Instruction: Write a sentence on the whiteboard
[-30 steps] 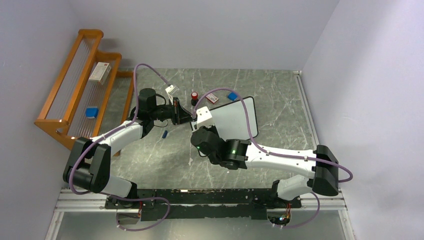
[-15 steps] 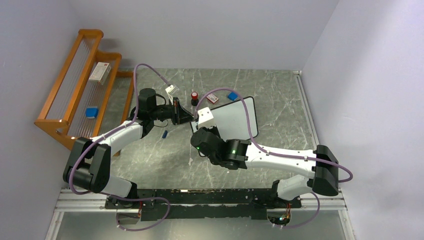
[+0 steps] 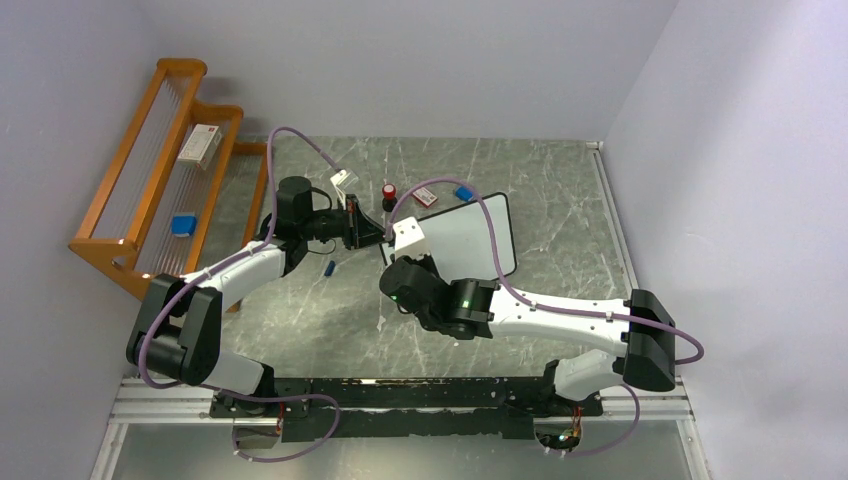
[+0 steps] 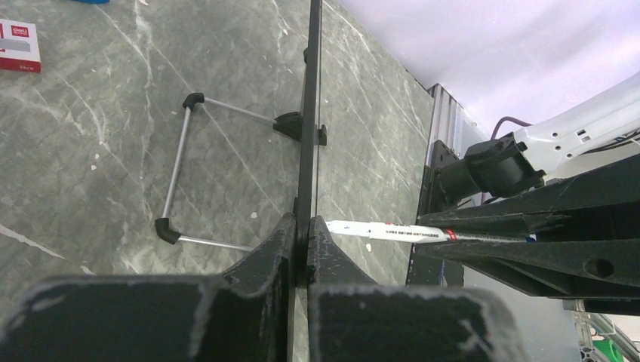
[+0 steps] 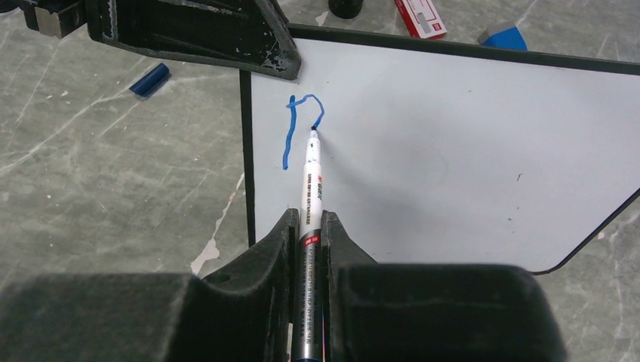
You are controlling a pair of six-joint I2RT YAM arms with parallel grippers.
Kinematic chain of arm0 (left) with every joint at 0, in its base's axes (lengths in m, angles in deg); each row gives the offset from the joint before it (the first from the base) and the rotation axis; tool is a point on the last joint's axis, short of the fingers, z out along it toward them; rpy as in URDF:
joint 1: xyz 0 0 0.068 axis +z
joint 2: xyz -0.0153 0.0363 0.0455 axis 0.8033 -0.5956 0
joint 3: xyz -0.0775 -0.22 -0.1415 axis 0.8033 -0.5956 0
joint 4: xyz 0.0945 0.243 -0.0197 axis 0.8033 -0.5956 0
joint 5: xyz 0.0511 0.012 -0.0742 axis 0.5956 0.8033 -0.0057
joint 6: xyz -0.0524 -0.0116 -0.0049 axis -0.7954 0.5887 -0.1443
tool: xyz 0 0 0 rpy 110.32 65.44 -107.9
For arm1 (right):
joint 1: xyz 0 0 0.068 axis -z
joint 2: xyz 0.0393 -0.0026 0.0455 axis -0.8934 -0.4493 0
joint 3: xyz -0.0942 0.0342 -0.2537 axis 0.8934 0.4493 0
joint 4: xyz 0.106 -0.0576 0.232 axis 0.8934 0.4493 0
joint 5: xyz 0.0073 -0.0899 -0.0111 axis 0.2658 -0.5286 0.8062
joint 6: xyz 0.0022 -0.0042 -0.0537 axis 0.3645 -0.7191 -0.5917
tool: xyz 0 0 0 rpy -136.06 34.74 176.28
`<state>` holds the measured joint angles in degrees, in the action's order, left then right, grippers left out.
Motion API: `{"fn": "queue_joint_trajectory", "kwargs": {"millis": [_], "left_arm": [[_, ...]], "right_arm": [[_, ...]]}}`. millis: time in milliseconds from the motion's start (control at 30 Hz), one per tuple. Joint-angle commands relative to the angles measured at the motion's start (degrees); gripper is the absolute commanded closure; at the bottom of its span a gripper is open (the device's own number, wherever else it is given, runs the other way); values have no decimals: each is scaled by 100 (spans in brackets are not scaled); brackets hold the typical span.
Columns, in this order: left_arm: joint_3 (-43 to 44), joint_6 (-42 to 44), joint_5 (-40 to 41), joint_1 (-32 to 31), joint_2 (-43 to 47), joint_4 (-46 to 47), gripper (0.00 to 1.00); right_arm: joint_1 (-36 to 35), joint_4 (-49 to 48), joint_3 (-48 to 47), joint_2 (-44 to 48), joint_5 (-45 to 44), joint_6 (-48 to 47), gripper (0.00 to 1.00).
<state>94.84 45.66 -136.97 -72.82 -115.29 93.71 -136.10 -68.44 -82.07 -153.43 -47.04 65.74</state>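
Over grey marble, left pincer clamps the whiteboard; right pincer pinches a marker touching it.

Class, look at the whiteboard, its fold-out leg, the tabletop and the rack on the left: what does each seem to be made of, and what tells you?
The whiteboard: glossy white coated panel, faint sheen; black frame, probably plastic. The leg: bare metal rod, silvery shine, black caps. The tabletop: grey, veined stone look; perhaps laminate. The rack: varnished wood, orange-brown.
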Motion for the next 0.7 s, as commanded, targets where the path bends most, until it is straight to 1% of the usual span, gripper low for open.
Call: {"fn": "queue_joint_trajectory", "kwargs": {"millis": [0, 500, 667], "left_arm": [[-33, -58, -119, -12, -45, 117, 95], [-24, -59, -120, -14, -50, 105, 95], [-19, -37, -105, -11, -53, 81, 95]], "right_arm": [[1, -82, -39, -96, 97, 117, 100], [-2, -348, -14, -86, 231, 57, 100], [-3, -297, -25, -30, 181, 76, 100]]}}
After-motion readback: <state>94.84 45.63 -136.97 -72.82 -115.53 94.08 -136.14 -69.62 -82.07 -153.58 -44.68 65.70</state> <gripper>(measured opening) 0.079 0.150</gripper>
